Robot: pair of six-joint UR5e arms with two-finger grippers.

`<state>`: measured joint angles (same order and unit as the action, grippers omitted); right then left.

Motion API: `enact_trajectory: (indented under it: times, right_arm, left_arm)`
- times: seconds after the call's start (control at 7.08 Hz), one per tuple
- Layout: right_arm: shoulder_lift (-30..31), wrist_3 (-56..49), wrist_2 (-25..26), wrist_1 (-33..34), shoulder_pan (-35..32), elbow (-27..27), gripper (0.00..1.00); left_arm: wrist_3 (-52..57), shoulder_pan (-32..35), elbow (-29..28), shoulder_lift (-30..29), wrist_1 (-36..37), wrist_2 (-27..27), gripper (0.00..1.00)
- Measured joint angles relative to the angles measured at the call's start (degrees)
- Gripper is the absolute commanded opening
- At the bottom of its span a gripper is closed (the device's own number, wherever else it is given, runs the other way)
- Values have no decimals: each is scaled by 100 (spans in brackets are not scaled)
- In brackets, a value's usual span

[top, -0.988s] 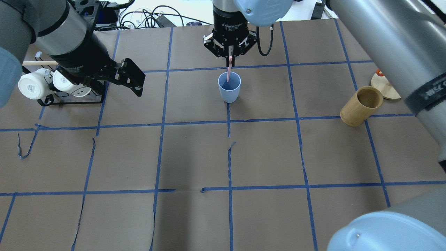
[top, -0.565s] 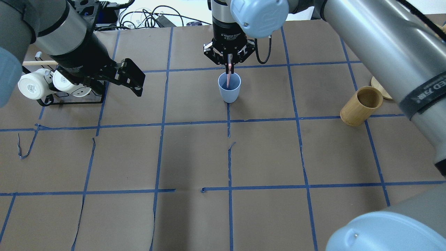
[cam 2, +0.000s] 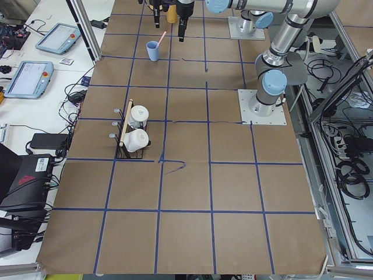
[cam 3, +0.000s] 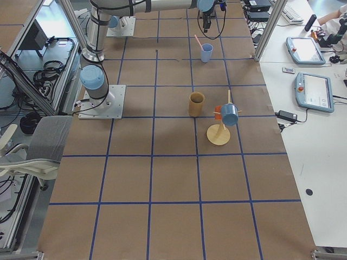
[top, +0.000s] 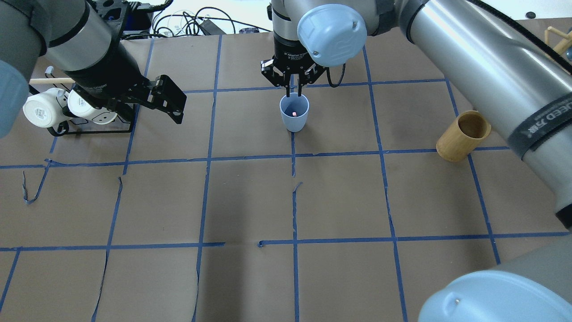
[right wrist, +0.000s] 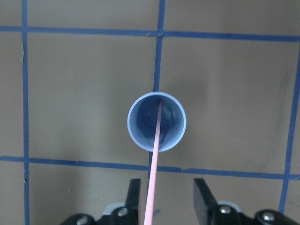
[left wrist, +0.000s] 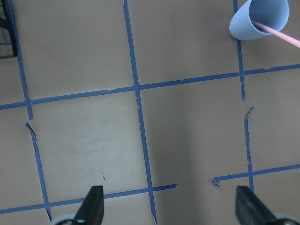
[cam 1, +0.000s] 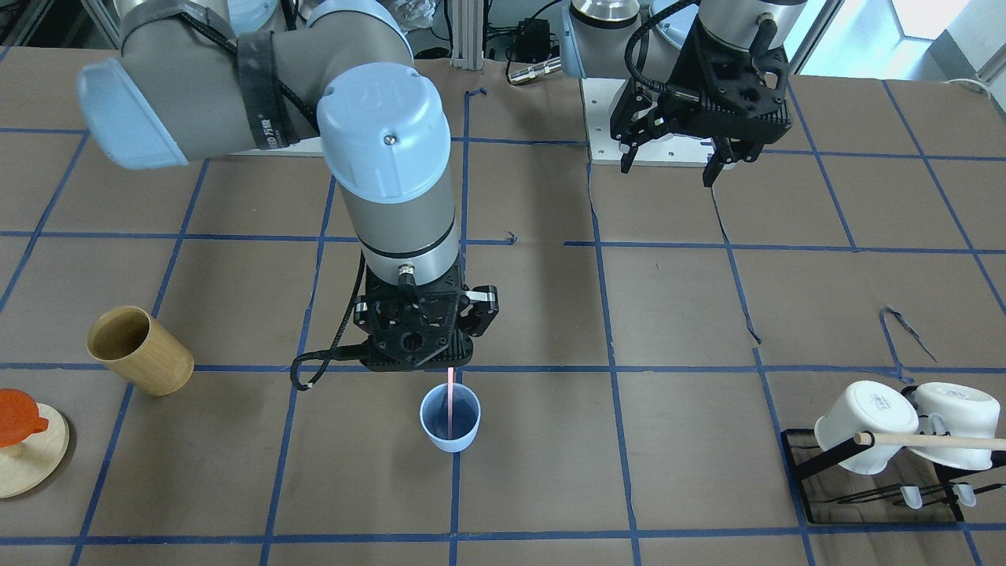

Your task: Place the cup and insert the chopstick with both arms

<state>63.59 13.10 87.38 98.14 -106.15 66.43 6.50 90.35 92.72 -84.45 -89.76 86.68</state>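
Note:
The pale blue cup (top: pixel 294 120) stands upright on the brown table, also seen in the front view (cam 1: pixel 452 442). The pink chopstick (right wrist: pixel 157 136) stands in it, its lower end on the cup's bottom, and leans out over the rim (cam 2: pixel 161 38). My right gripper (top: pixel 294 89) hangs straight above the cup, open. In the right wrist view the stick passes free between the two fingers (right wrist: pixel 132 197). My left gripper (top: pixel 172 105) is open and empty, well to the left of the cup, near the mug rack. The left wrist view shows the cup (left wrist: pixel 248 28) and the stick (left wrist: pixel 281 35).
A tan wooden cup (top: pixel 462 136) stands to the right. A black rack with white mugs (top: pixel 53 109) and a wooden rod (cam 1: pixel 935 442) is at the far left. A round wooden stand (cam 1: pixel 23 464) sits beyond the wooden cup.
My right gripper came down closer to the cup and let go of the chopstick, which now rests in the cup. The left arm has not moved.

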Motion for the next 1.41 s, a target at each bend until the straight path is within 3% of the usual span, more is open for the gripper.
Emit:
enact_trajectory:
  times: [0.42,0.71,0.99,1.41]
  right_arm:
    - [461,-1398,21,-586,1119,-217,74]
    - [1555,-1887,246,-1401,1588,528,100]
    - [2777,-2400,363,-1543,1662,1576,100]
    - [2869,-2568,348,-1155,1643,1884,100]
  left_arm:
    - [-8,0,0,3,-7,12,100]
    - [-9,0,0,0,-7,15,100]
    - [-9,0,0,-1,-5,11,100]
    - [-9,0,0,-1,1,-2,100]
